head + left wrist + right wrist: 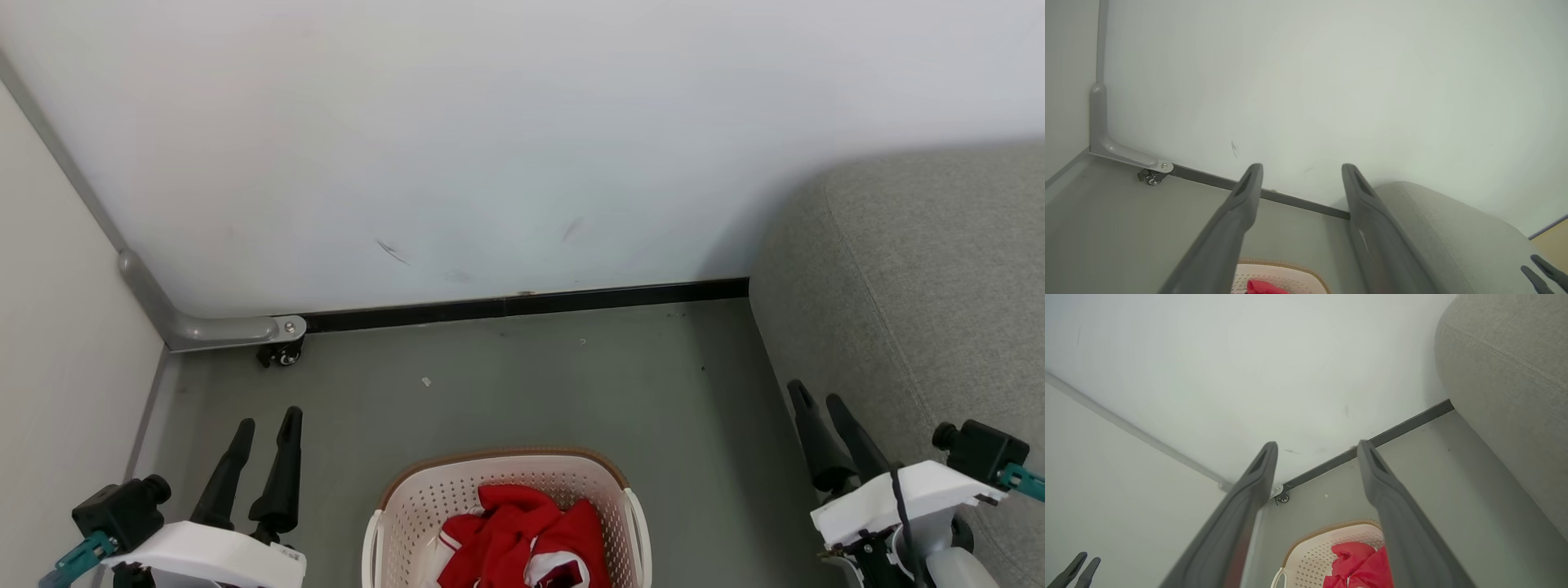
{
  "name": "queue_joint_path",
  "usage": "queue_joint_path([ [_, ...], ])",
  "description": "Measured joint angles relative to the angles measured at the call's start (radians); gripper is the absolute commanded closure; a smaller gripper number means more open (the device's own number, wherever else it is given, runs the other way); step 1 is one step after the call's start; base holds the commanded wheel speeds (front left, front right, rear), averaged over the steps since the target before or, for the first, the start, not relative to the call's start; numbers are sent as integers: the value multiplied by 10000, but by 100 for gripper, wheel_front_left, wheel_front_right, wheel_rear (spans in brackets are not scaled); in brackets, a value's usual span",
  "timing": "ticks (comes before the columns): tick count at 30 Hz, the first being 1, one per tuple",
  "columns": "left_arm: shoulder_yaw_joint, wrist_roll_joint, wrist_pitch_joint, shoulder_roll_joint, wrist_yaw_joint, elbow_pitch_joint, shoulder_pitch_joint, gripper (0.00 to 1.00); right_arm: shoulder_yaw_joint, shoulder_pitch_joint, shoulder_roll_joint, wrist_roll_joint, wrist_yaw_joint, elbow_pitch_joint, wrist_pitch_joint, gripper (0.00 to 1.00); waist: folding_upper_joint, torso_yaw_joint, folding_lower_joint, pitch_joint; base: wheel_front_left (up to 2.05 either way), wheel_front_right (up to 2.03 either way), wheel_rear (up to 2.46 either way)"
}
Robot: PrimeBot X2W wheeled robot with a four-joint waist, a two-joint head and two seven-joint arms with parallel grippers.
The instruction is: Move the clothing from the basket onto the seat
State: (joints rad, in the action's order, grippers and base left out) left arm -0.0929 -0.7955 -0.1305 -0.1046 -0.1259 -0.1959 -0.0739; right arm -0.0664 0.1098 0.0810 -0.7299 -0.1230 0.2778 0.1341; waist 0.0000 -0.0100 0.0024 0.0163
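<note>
The sofa (914,286) is standing right of the basket (424,498); the clothing (522,531) is lying crumpled inside the basket, probably soft and light, so pinching a raised fold seems best; the left gripper (269,419) and right gripper (815,393) are hanging open, empty, beside the basket.

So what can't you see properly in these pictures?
- Basket: in the head view, its near half is cut off by the bottom edge.
- Clothes: bunched in a heap, so you cannot tell how many pieces there are. In the right wrist view they sit partly behind a finger of the right tool.
- Sofa: in the head view, it is cut off by the right edge.
</note>
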Motion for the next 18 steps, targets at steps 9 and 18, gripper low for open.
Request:
queue_joint_path([
  [9, -159, 1212, -339, 10, 0, 265, -17, 0, -107, 208, -10, 1336, 0, -318, 282, 0, 0, 9, -13, 128, 0, 0, 0],
  [18, -351, 2552, -683, 0, -2, 518, -223, 0, -211, 270, -13, 2790, -2, -533, 627, 0, 0, 18, -17, 312, 0, 0, 0],
])
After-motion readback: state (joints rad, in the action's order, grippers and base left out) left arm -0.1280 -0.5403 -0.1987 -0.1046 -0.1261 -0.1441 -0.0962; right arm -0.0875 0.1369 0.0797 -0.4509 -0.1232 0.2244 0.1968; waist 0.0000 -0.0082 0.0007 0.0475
